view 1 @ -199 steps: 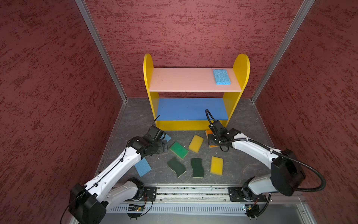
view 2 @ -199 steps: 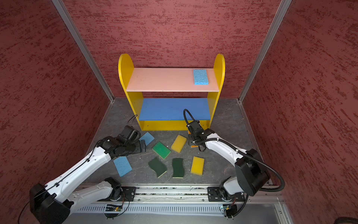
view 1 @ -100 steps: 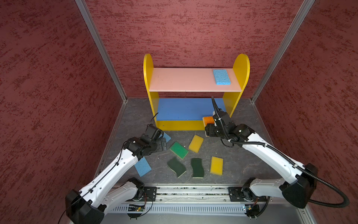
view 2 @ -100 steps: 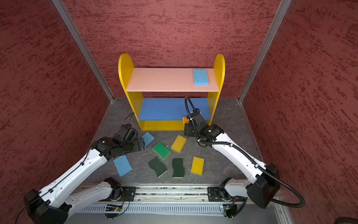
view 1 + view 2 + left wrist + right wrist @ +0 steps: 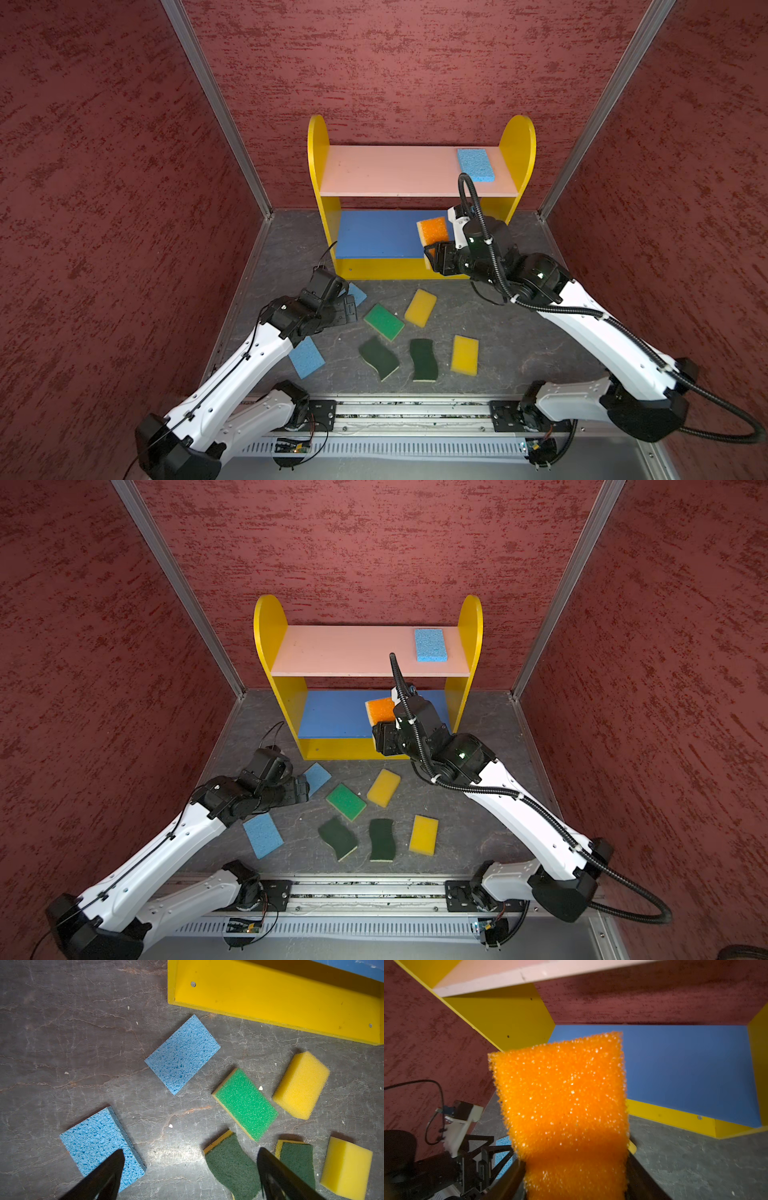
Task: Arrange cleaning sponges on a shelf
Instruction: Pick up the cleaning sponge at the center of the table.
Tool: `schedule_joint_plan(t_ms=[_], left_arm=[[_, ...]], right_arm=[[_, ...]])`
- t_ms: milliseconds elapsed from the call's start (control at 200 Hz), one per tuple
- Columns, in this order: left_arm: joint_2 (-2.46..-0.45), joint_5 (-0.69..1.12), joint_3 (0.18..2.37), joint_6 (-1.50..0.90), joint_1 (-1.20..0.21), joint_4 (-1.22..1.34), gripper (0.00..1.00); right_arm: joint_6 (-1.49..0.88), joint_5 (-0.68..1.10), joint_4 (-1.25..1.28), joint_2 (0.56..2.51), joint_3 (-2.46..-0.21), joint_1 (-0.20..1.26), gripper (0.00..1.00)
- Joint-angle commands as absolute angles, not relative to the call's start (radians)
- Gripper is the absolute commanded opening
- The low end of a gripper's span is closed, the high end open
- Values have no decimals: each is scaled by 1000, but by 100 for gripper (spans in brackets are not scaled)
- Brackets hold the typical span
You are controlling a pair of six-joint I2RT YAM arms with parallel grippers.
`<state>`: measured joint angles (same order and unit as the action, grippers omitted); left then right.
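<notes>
A robot lab test booth, this — red textured wall panels framed by aluminium corner posts, grey stone-look floor, left arm and right arm bolted to a metal rail.

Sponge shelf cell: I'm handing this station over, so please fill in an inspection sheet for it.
Surface: grey veined tabletop.
Job's things: shelf upright; light blue sponge on pink top board; orange-topped sponge held before blue middle board; loose on the tabletop: two blue sponges, two yellow sponges, two dark green sponges, bright green sponge.
Clutter: pale crumbs.
Grippers: left gripper open, empty; right gripper shut on the orange-topped sponge.
Cables: black hose along right arm; thin wire near left gripper.
Surroundings: red textured walls; metal rail in front.
</notes>
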<state>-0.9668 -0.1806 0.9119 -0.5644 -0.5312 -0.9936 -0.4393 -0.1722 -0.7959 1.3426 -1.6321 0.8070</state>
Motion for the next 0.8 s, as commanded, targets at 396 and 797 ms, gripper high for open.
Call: schedule_joint_plan(t_ms=[396,797], left_arm=[[-1003,-211,1051,-573,-528,-962,99],[-1020,-237,1110,-563,-528,-943,99]], right_arm=[[-255,-320,-617,1513,-1924,816,64],[-195,-439,-658,1762,-2281,758,69]])
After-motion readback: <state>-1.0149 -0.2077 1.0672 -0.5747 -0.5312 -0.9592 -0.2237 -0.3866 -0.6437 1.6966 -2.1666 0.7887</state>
